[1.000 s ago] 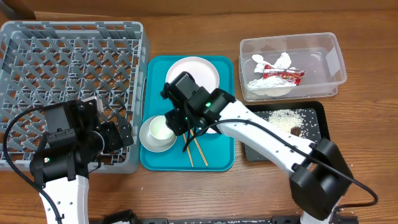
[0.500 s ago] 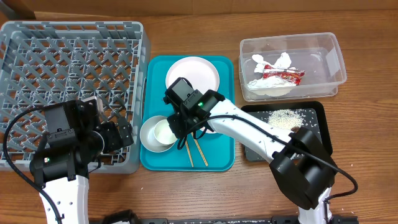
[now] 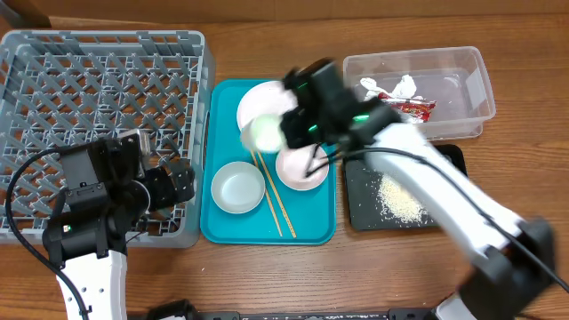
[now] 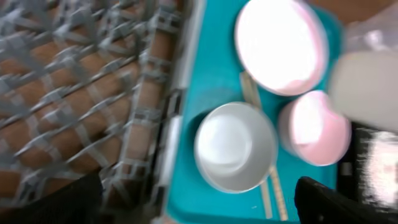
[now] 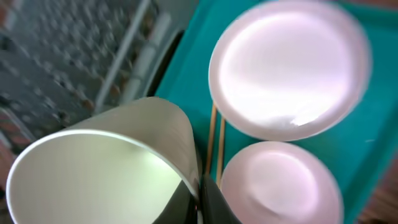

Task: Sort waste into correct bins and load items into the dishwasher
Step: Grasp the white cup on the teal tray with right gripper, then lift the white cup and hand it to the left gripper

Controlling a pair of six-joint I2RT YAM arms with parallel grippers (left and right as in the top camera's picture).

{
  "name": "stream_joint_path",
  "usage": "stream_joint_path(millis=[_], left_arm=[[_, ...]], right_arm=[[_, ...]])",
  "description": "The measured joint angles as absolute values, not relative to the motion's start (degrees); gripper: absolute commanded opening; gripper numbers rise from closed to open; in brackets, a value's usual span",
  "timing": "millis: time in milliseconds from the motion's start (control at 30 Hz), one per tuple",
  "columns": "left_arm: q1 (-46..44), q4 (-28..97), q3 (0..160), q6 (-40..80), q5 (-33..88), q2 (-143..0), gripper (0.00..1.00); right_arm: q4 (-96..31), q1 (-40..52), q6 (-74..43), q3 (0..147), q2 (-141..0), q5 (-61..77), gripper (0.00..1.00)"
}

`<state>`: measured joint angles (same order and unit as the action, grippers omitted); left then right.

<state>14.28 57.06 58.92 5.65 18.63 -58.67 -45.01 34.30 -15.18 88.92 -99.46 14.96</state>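
My right gripper [image 3: 283,133] is shut on the rim of the small white cup [image 3: 264,133] and holds it above the teal tray; in the right wrist view the fingers [image 5: 200,190] pinch the cup's wall [image 5: 93,168]. Below lie the white plate [image 3: 263,100], the pinkish small dish [image 3: 300,171] face up, the grey bowl [image 3: 237,188] and two chopsticks [image 3: 272,197]. My left gripper [image 3: 169,187] is open and empty at the grey dish rack's [image 3: 107,80] front right corner. The left wrist view shows the bowl [image 4: 235,146].
The clear tub [image 3: 471,84] at the back right holds the red-and-white wrapper [image 3: 404,108] and the white napkin [image 3: 400,86]. The black tray [image 3: 449,209] in front of it holds loose rice [image 3: 402,203]. The teal tray [image 3: 222,116] sits between rack and bins.
My right gripper has lifted the white cup out of the bowl and swung back and right above the tray. The small dish and chopsticks are now uncovered. The left arm barely moved.
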Motion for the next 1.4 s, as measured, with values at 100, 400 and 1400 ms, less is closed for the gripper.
stream_joint_path(millis=[100,400,1400], left_arm=[[13.4,54.5,58.9,5.6,22.7,-58.7,1.0],[3.2,44.8,59.0,3.0,36.2,-63.9,1.0],[-10.9,9.7,59.0,6.0,65.0,-71.4,0.7]], right_arm=[[-47.0,30.0,-15.2,89.8,-94.9,17.4,0.04],[-54.8,19.2,-15.2,90.0,-94.7,34.6,0.04],[-58.3,15.6,-15.3,90.0,-94.7,69.8,0.05]])
